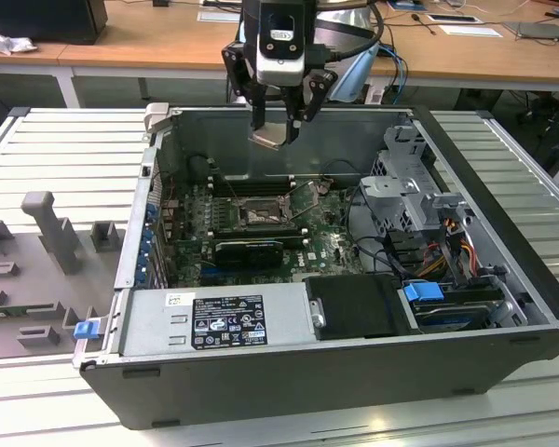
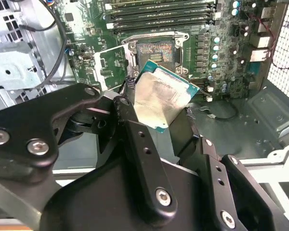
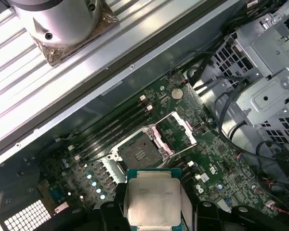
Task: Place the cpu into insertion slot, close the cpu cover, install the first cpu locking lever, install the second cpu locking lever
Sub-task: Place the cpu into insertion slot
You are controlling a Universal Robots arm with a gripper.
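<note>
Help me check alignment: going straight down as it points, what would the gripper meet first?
Probably the insertion slot, or the green board just beside it; the gripper, shut on the cpu, hangs above with nothing between; depth unclear.

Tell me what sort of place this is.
Probably a robotics lab or test workshop: an opened desktop computer case sits on a ribbed metal table, grey holding fixtures lie beside it, and wooden desks stand behind.

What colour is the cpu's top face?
The cpu is pale silver-beige on top, with a green edge. It shows best in the first wrist view.
</note>
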